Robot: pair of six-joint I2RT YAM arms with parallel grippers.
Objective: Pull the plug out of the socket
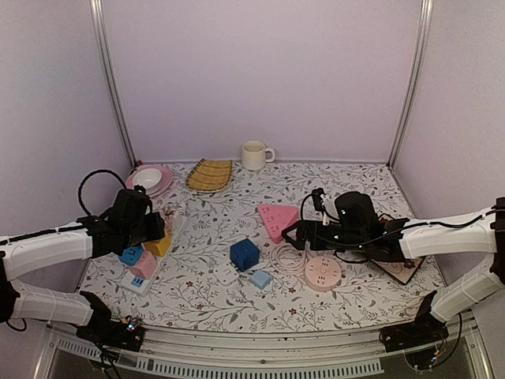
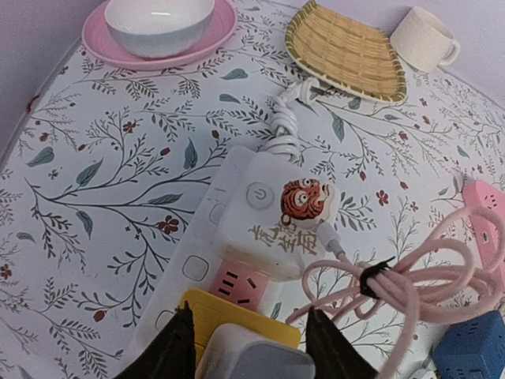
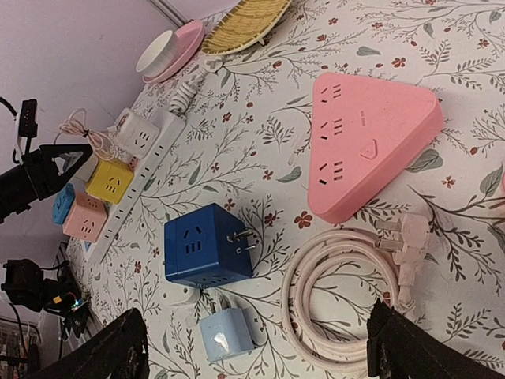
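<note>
A yellow cube plug [image 2: 237, 316] sits in the white power strip [image 2: 203, 229] at the table's left, with a pale grey-white block just above it in the left wrist view. My left gripper [image 2: 248, 347] has its dark fingers [image 2: 170, 351] closing in on both sides of the yellow cube [image 1: 158, 245]. Beyond it on the strip are a pink socket face [image 2: 241, 284] and a white cube adapter with a tiger sticker [image 2: 276, 221]. My right gripper [image 3: 256, 351] hangs open over the table's middle, above a light blue plug [image 3: 229, 335] and a dark blue cube socket [image 3: 201, 245], holding nothing.
A pink triangular socket [image 1: 278, 219], a coiled pink cable [image 3: 347, 308] and a round pink socket [image 1: 323, 273] lie under the right arm. A pink cube [image 1: 144, 264] and a small blue cube [image 1: 131, 254] sit on the strip's near end. At the back stand a pink plate with a bowl [image 1: 150, 180], a bamboo tray [image 1: 210, 174] and a cup [image 1: 255, 155].
</note>
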